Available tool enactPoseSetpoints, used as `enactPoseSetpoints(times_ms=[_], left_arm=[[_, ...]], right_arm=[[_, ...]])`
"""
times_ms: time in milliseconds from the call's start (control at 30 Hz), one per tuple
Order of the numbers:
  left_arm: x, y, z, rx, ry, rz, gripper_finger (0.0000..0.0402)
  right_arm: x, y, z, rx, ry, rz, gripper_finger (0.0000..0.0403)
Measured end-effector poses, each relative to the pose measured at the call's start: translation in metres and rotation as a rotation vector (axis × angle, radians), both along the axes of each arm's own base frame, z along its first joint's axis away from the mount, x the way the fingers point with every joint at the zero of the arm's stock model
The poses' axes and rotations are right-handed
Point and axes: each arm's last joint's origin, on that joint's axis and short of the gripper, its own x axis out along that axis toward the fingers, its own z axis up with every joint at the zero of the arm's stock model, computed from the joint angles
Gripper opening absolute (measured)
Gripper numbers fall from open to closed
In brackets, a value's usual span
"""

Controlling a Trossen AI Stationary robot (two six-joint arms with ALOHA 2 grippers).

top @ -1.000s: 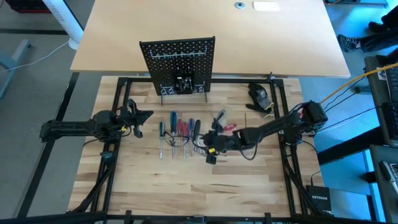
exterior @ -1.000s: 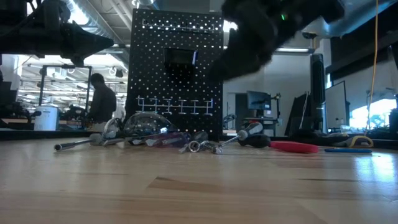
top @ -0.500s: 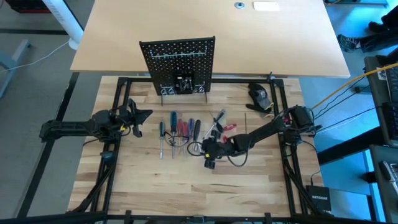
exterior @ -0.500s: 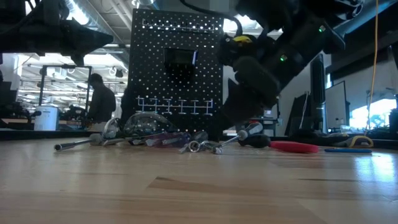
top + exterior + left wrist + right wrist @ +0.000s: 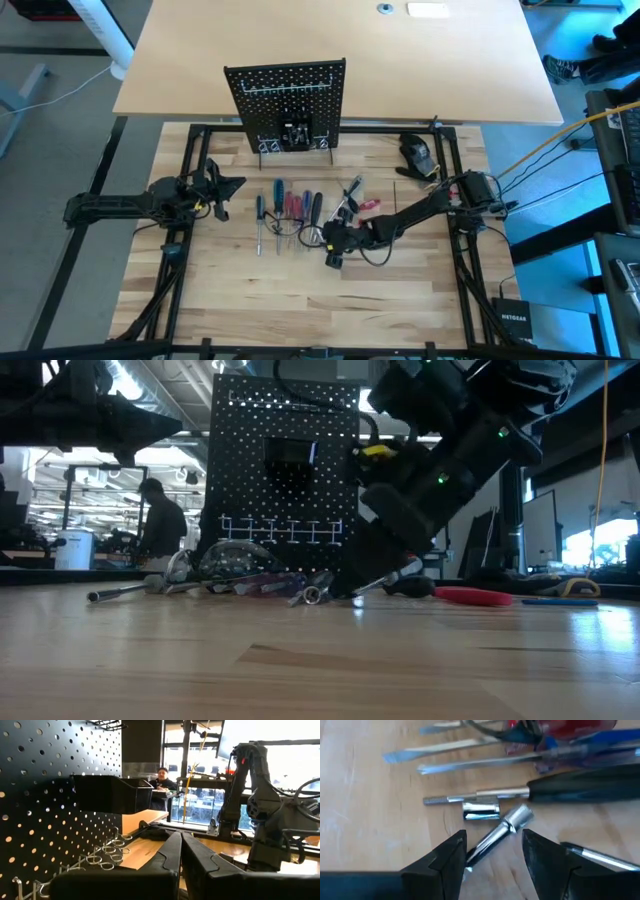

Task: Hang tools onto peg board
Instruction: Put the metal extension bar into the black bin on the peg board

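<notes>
The table point(image 5: 230, 300) carries the peg board point(image 5: 288, 105), standing upright at its far edge. In front of the board the tools point(image 5: 288, 212) lie side by side on the wood: screwdrivers with blue, red and black handles, and red pliers point(image 5: 362, 206) at the end. Close by the board's left edge, the left gripper point(image 5: 222, 190) hovers with its fingers point(image 5: 172, 851) pressed together, holding nothing. The right gripper point(image 5: 330, 240) is low over the near end of the tools, its fingers point(image 5: 445, 857) partly spread on either side of a silver socket shaft point(image 5: 497, 836), not clamped on it.
</notes>
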Motion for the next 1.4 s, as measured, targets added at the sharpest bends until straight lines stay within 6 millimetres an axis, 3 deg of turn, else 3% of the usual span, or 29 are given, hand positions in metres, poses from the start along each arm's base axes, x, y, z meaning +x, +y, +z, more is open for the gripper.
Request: enactPoseSetpoints(times_ms=[467, 1067, 1400], left_arm=[[0.000, 0.000, 0.000, -0.011, 0.000, -0.002, 0.0001], [0.000, 0.000, 0.000, -0.011, 0.000, -0.002, 0.0001], [0.000, 0.000, 0.000, -0.011, 0.000, -0.002, 0.0001]], right_arm=[[-0.006, -0.006, -0.005, -0.023, 0.098, -0.021, 0.0191], [-0.011, -0.007, -0.008, -0.034, 0.164, -0.009, 0.0045], [-0.012, -0.008, -0.009, -0.062, 0.167, -0.022, 0.0054]])
